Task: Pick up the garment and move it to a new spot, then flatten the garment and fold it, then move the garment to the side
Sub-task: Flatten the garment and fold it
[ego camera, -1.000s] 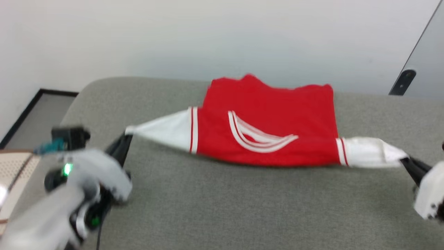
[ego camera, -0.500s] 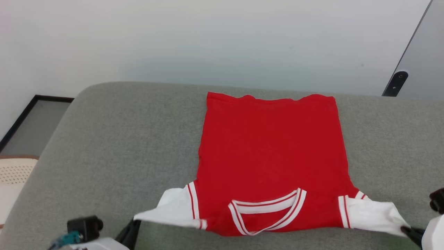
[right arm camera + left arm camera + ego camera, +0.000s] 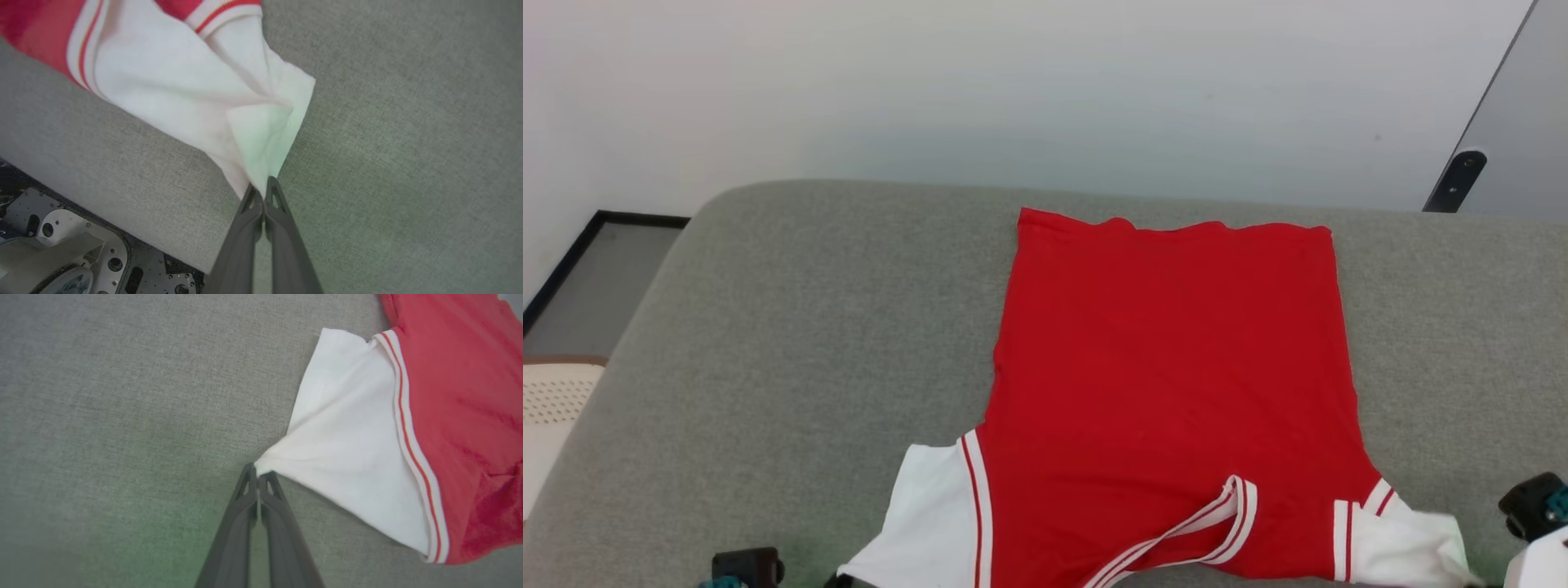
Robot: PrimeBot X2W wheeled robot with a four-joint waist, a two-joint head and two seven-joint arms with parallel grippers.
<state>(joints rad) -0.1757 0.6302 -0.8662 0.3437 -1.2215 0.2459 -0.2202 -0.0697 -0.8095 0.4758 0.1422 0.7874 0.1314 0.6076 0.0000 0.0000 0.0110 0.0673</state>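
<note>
On the head view I see the garment (image 3: 1168, 367) spread plain red side up on the grey cushion (image 3: 792, 327), hem toward the wall. The collar (image 3: 1225, 523) sits at the near edge and is buckled into a slanting fold. If I set the cloth down like this, I expect that crease to get pressed in and the later fold to come out crooked. On the left wrist view the left gripper (image 3: 258, 471) is pinched shut on the very tip of the left sleeve (image 3: 347, 428), which is drawn into a taut cone. So little cloth sits in the pinch that, by my reckoning, any harder pull could slip it free and let the sleeve bunch up. On the right wrist view the right gripper (image 3: 261, 185) is clamped on a corner of the right sleeve (image 3: 175, 90), which is rumpled and doubled over itself. It lies well in from the cushion's near edge, with the robot base (image 3: 61, 245) below. Dragging further toward me could take the shoulders over that edge, and an uneven pull would skew the body.
</note>
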